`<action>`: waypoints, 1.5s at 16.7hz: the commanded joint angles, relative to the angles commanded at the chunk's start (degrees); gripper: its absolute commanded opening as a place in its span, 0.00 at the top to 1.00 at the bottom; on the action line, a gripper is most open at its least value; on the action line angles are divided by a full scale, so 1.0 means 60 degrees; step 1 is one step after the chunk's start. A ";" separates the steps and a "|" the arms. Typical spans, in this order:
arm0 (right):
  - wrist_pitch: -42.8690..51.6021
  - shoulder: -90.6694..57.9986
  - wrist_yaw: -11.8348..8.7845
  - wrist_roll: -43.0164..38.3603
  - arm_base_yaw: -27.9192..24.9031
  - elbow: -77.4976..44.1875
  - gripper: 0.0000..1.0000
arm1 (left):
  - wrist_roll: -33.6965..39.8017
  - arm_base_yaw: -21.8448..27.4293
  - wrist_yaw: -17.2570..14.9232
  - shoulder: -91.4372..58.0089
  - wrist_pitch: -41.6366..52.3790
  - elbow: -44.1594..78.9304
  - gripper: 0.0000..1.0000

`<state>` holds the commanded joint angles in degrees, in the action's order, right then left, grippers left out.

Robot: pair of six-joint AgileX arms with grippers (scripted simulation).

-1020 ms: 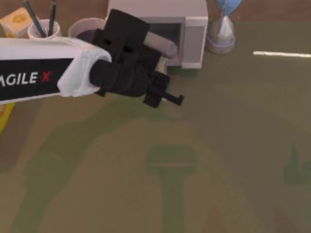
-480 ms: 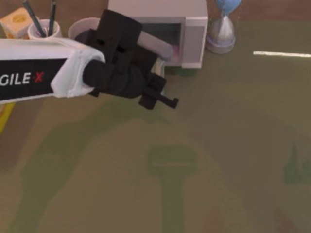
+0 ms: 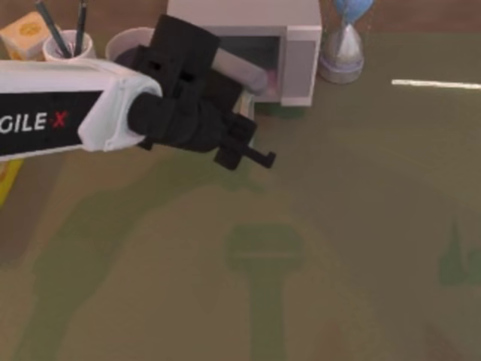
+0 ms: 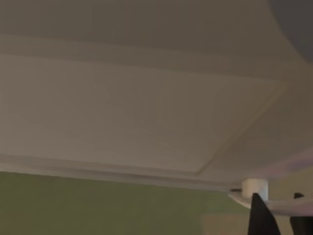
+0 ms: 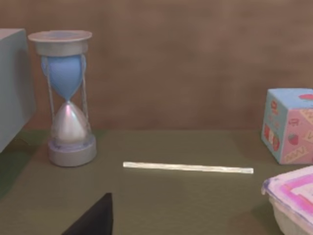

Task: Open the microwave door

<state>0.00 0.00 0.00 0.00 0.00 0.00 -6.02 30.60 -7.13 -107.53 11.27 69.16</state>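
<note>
Nearest you, the olive table (image 3: 338, 248) lies bare across its front half. Beyond it, at the back left, your left arm reaches in from the left, and the left gripper (image 3: 242, 124) sits at the open edge of the microwave door (image 3: 239, 75). The wrist hides the fingertips from above. In the left wrist view two dark fingers (image 4: 259, 215) stand on either side of a slim white piece below a short white post, which looks like the door's handle, so you seem closed on it, though I cannot tell for sure. The door fills that view as a broad pale panel and, from above, appears swung partly out from the microwave (image 3: 248, 34), which stands at the back edge, at the centre.

Expect a stiff, light, hinged panel that travels only along its arc; pull along that arc, or the thin handle may slip free. Hold at the handle, not the window.

Farther right stand an hourglass (image 3: 344, 45) and a pale rod (image 3: 436, 83). Your right gripper (image 5: 93, 220) is parked off to the right.
</note>
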 joint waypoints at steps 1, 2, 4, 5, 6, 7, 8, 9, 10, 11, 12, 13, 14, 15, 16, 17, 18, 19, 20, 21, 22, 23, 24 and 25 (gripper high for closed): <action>0.0000 0.0000 0.0000 0.0000 0.0000 0.0000 0.00 | 0.0000 0.0000 0.0000 0.0000 0.0000 0.0000 1.00; 0.0000 0.0000 0.0000 0.0000 0.0000 0.0000 0.00 | 0.0000 0.0000 0.0000 0.0000 0.0000 0.0000 1.00; 0.0000 0.0000 0.0000 0.0000 0.0000 0.0000 0.00 | 0.0000 0.0000 0.0000 0.0000 0.0000 0.0000 1.00; 0.0000 0.0000 0.0000 0.0000 0.0000 0.0000 0.00 | 0.0000 0.0000 0.0000 0.0000 0.0000 0.0000 1.00; 0.0000 0.0000 0.0000 0.0000 0.0000 0.0000 0.00 | 0.0000 0.0000 0.0000 0.0000 0.0000 0.0000 1.00; 0.0000 0.0000 0.0000 0.0000 0.0000 0.0000 0.00 | 0.0000 0.0000 0.0000 0.0000 0.0000 0.0000 1.00; 0.0000 0.0000 0.0000 0.0000 0.0000 0.0000 0.00 | 0.0000 0.0000 0.0000 0.0000 0.0000 0.0000 1.00; 0.0000 0.0000 0.0000 0.0000 0.0000 0.0000 0.00 | 0.0000 0.0000 0.0000 0.0000 0.0000 0.0000 1.00; 0.0000 0.0000 0.0000 0.0000 0.0000 0.0000 0.00 | 0.0000 0.0000 0.0000 0.0000 0.0000 0.0000 1.00; 0.0000 0.0000 0.0000 0.0000 0.0000 0.0000 0.00 | 0.0000 0.0000 0.0000 0.0000 0.0000 0.0000 1.00; 0.0000 0.0000 0.0000 0.0000 0.0000 0.0000 0.00 | 0.0000 0.0000 0.0000 0.0000 0.0000 0.0000 1.00; 0.0000 0.0000 0.0000 0.0000 0.0000 0.0000 0.00 | 0.0000 0.0000 0.0000 0.0000 0.0000 0.0000 1.00; 0.0000 0.0000 0.0000 0.0000 0.0000 0.0000 0.00 | 0.0000 0.0000 0.0000 0.0000 0.0000 0.0000 1.00; 0.0000 0.0000 0.0000 0.0000 0.0000 0.0000 0.00 | 0.0000 0.0000 0.0000 0.0000 0.0000 0.0000 1.00; 0.0000 0.0000 0.0000 0.0000 0.0000 0.0000 0.00 | 0.0000 0.0000 0.0000 0.0000 0.0000 0.0000 1.00; 0.0000 0.0000 0.0000 0.0000 0.0000 0.0000 0.00 | 0.0058 0.0080 -0.0081 -0.0009 0.0007 -0.0004 1.00; 0.0000 0.0000 0.0000 0.0000 0.0000 0.0000 0.00 | 0.0027 0.0065 -0.0101 -0.0004 0.0014 -0.0020 1.00; 0.0000 0.0000 0.0000 0.0000 0.0000 0.0000 0.00 | -0.0066 0.0018 -0.0156 0.0022 0.0025 -0.0062 1.00; 0.0000 0.0000 0.0000 0.0000 0.0000 0.0000 0.00 | -0.0176 -0.0032 -0.0221 0.0060 0.0025 -0.0096 1.00; 0.0000 0.0000 0.0000 0.0000 0.0000 0.0000 0.00 | -0.0265 -0.0084 -0.0282 0.0099 0.0020 -0.0118 1.00; 0.0000 0.0000 0.0000 0.0000 0.0000 0.0000 0.00 | -0.0377 -0.0134 -0.0351 0.0143 0.0014 -0.0146 1.00; 0.0000 0.0000 0.0000 0.0000 0.0000 0.0000 0.00 | -0.0489 -0.0196 -0.0421 0.0169 0.0029 -0.0194 1.00; 0.0000 0.0000 0.0000 0.0000 0.0000 0.0000 0.00 | -0.0553 -0.0226 -0.0462 0.0180 0.0040 -0.0223 1.00; 0.0000 0.0000 0.0000 0.0000 0.0000 0.0000 0.00 | -0.0556 -0.0227 -0.0463 0.0180 0.0040 -0.0224 1.00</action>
<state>0.00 0.00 0.00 0.00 0.00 0.00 -9.36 29.23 -9.91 -106.45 11.51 67.81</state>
